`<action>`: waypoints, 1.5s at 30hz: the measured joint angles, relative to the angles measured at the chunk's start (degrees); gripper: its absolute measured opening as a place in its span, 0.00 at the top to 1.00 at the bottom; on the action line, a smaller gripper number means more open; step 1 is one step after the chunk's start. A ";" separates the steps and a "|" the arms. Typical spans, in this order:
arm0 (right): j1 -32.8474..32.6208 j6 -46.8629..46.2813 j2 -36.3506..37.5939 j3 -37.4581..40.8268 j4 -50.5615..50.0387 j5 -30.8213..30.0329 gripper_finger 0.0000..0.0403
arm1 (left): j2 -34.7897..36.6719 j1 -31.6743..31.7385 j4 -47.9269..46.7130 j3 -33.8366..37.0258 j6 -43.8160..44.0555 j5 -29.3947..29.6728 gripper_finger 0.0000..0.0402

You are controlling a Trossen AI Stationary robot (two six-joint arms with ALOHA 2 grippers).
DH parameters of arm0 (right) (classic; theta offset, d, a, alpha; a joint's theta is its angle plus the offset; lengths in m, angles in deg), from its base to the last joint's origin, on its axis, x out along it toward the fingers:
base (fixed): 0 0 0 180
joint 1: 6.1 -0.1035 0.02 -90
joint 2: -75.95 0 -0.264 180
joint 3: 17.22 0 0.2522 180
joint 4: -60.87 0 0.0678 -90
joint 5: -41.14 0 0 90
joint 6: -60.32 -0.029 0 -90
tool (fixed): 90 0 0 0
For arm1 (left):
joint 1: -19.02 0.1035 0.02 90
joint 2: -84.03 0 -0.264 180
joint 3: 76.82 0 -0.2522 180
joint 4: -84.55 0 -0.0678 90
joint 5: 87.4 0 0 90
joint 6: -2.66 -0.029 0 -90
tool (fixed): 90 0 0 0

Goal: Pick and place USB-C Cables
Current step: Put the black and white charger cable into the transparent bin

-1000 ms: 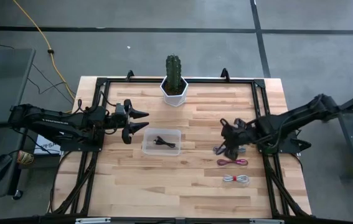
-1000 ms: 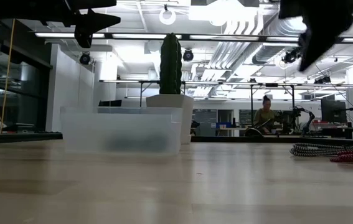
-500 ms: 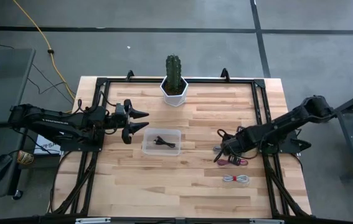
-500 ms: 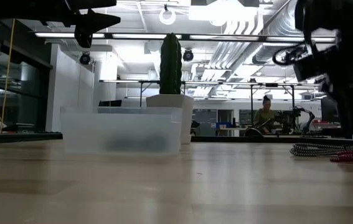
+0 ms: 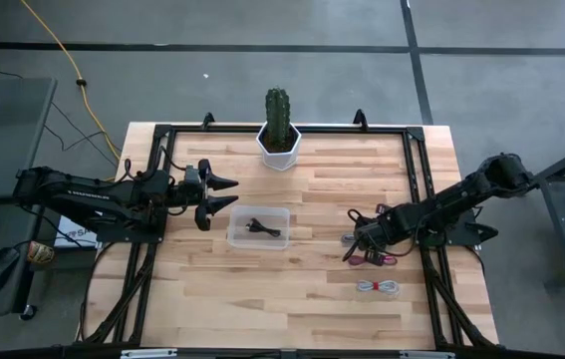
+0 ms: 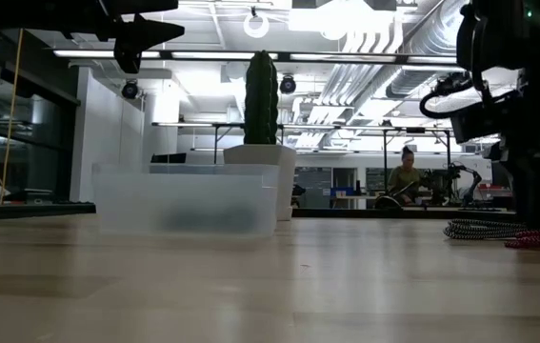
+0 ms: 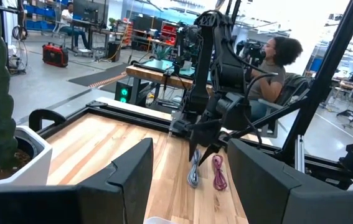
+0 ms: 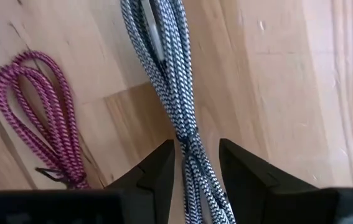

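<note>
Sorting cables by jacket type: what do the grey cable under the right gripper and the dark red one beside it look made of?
Both look fabric-braided, matte. The grey cable shows a woven black-and-white fleck; the dark red cable shows a magenta-and-dark twist pattern. The right gripper has its fingers either side of the grey bundle.

Light is bright and even, coming from ceiling lamps (image 6: 255, 24) seen in the low view. The wooden table (image 5: 312, 289) shows only soft, short shadows. In the low view the near table surface is blurred and the dark arms are silhouettes. The right wrist view is sharp on the grey cable (image 8: 176, 81).
</note>
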 joint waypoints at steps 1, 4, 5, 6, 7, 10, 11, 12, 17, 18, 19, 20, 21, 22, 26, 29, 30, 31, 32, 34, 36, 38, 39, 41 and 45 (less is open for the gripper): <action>0.00 0.00 0.00 0.36 0.40 0.13 0.71 | 0.00 0.00 0.00 0.00 0.00 0.00 0.53; 0.00 -0.01 0.00 1.29 1.37 0.17 0.71 | 0.00 0.01 0.00 0.00 -0.01 0.01 0.53; 0.00 -0.01 0.00 1.73 1.65 0.17 0.71 | 0.00 0.01 -0.02 0.00 -0.01 0.02 0.53; 0.00 0.00 0.02 2.06 2.10 0.21 0.71 | 0.00 0.00 -0.01 0.00 -0.02 0.02 0.53; 0.00 -0.01 0.09 2.36 2.58 0.20 0.71 | 0.00 0.02 0.00 0.00 -0.02 0.02 0.53; 0.00 -0.02 0.22 3.08 3.38 0.24 0.71 | -0.01 0.02 -0.02 0.00 -0.01 0.02 0.53; 0.00 -0.02 0.21 3.16 3.42 0.27 0.71 | 0.00 0.00 -0.01 0.00 -0.01 0.02 0.53; 0.00 -0.01 0.20 3.16 3.42 0.30 0.71 | 0.00 0.02 0.00 0.00 -0.02 0.02 0.53; 0.00 -0.02 0.15 3.19 3.46 0.38 0.72 | 0.00 0.00 0.00 0.00 0.00 0.02 0.53; 0.00 0.00 0.15 3.20 3.49 0.47 0.74 | 0.00 0.01 0.00 0.00 -0.02 0.02 0.53; 0.00 -0.02 0.13 3.20 3.54 0.68 0.75 | 0.00 0.01 -0.01 0.00 -0.02 0.02 0.53; 0.00 -0.02 0.13 3.20 3.62 1.04 0.77 | 0.00 0.02 -0.02 0.00 0.00 0.02 0.53; 0.00 -0.01 0.11 3.20 3.64 1.45 0.80 | 0.00 0.00 -0.02 0.00 -0.02 0.02 0.53; 0.02 0.00 0.11 3.20 3.62 1.83 0.83 | 0.00 0.00 0.00 0.00 -0.02 0.02 0.53; 0.00 0.00 0.11 3.22 3.46 1.95 0.97 | 0.00 0.01 -0.01 0.00 -0.02 0.02 0.53; 0.00 -0.15 0.09 3.27 3.44 1.88 0.95 | 0.00 0.01 -0.01 0.00 -0.02 0.02 0.53; 0.00 -0.10 0.09 3.27 3.39 1.90 0.95 | 0.00 0.00 -0.02 0.00 -0.02 0.02 0.53; 0.00 0.00 0.09 3.25 3.32 1.97 0.95 | 0.00 0.00 -0.02 0.00 -0.02 0.02 0.53; 0.00 0.20 0.09 3.21 3.21 2.12 0.96 | 0.00 0.00 -0.02 0.00 -0.02 0.02 0.53; 0.04 1.08 0.11 2.82 2.57 2.76 0.98 | 0.00 0.00 -0.02 0.00 -0.02 0.02 0.53; 0.03 1.10 0.00 1.68 0.46 3.20 0.98 | 0.00 0.01 0.00 0.00 -0.02 0.02 0.53; 0.02 1.58 0.31 -0.04 -3.31 4.25 0.99 | 0.00 0.00 0.00 0.00 -0.02 0.02 0.53; 0.00 2.09 0.74 -1.21 -4.82 4.18 0.99 | 0.00 0.02 0.00 0.00 -0.02 0.02 0.53; 0.00 2.44 1.75 -3.81 -5.69 3.12 0.99 | -0.02 0.01 -0.02 0.02 -0.02 0.02 0.53; -0.09 4.05 4.52 -6.65 -5.52 -2.13 0.99 | -0.02 0.00 -0.19 0.02 -0.02 -0.01 0.53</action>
